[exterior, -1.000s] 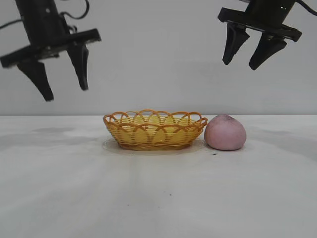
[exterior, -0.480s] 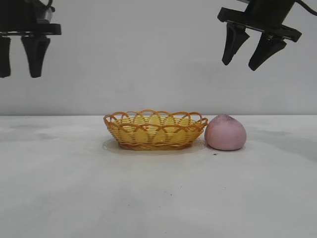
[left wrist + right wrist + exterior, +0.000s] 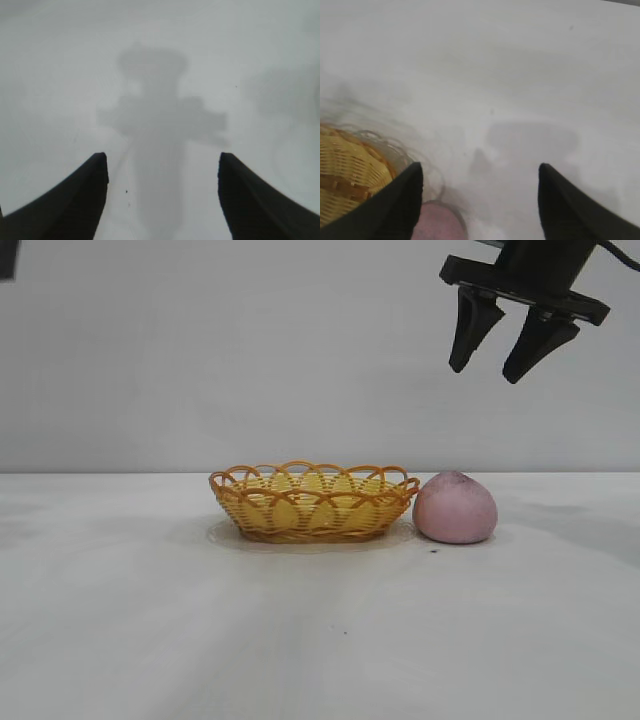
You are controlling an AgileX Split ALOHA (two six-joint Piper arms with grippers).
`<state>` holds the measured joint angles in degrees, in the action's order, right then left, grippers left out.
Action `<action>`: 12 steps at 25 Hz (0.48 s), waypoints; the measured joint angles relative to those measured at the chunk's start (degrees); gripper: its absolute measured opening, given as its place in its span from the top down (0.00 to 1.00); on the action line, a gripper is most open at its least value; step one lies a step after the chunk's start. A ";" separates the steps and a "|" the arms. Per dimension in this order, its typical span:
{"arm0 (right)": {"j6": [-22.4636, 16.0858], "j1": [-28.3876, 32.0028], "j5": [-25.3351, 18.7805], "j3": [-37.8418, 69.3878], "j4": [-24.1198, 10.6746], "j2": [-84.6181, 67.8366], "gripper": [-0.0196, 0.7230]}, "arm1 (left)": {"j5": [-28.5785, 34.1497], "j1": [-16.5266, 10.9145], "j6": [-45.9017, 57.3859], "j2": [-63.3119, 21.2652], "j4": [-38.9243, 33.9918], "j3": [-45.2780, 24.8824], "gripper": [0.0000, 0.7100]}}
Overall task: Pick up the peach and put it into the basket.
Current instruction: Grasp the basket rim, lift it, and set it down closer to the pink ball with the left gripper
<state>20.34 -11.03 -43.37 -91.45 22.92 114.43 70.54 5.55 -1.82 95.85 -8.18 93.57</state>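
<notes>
Peach (image 3: 455, 508) sits on the white bench (image 3: 320, 640), just beside the right end of the wicker basket (image 3: 312, 502) as I see it from the exterior camera; whether the two touch I cannot tell. The basket rests upright near the middle of the bench, yellow-orange, with its looped rim open to the top and nothing pink inside it.

My right hand (image 3: 505, 350) hangs high above the peach, well clear of it, fingers pointing down and spread apart with nothing between them. Its wrist camera looks down past the two dark fingertips (image 3: 400, 200) at the bench, with an edge of the basket (image 3: 350, 180) and a sliver of the peach (image 3: 437, 222) showing near one fingertip.

My left hand (image 3: 162, 200) is nearly out of the exterior picture, only a dark corner showing at the top left. Its wrist camera shows its fingers apart, empty, over bare bench (image 3: 160, 60) where its own shadow (image 3: 160, 125) falls.
</notes>
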 joint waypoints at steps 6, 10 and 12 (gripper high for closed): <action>0.00 0.00 0.00 0.00 0.00 0.00 0.40 | 0.67 0.00 0.01 -18.68 0.47 -11.44 0.41; 0.00 0.00 0.10 0.00 0.00 0.00 0.40 | 1.06 0.00 0.01 -31.66 0.84 -18.69 0.41; 0.00 0.00 0.10 0.00 0.00 0.00 0.40 | 1.19 0.00 0.23 -37.91 0.97 -22.08 0.41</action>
<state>20.34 -11.03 -43.26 -91.45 22.92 114.43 71.73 5.55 -1.59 57.94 -7.22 71.49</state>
